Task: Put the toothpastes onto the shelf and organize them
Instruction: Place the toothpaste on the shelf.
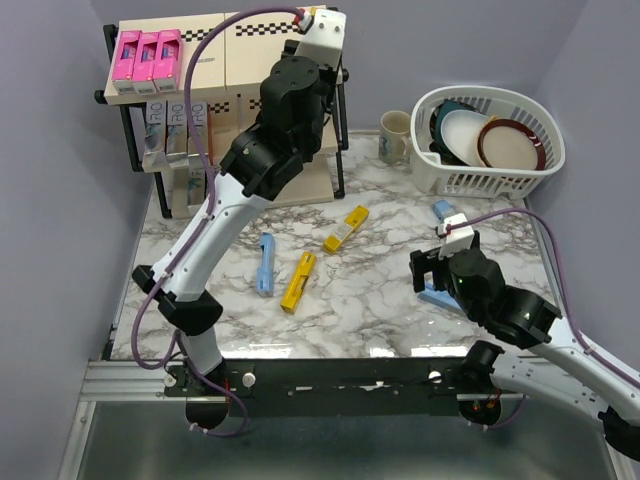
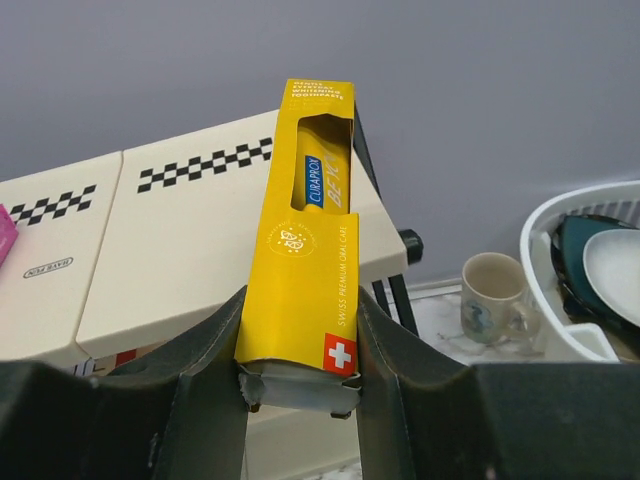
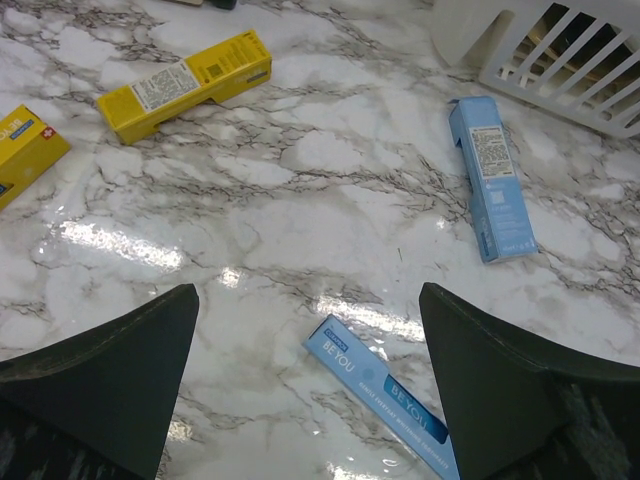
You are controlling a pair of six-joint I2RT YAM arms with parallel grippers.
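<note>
The left fingers [image 2: 205, 365] clamp a yellow toothpaste carton [image 2: 305, 250] over the top board of the shelf [image 2: 190, 260], while the right fingers [image 3: 110, 370] stand wide above a light blue carton [image 3: 385, 390] on the marble surface [image 3: 300, 200].

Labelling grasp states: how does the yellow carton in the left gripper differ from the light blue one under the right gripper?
Yellow carton is clamped in the shut left gripper, aloft by the shelf top; light blue carton lies flat on the marble table, untouched below the open right gripper. Colours differ: yellow versus light blue. Both are slim rectangular cartons.
</note>
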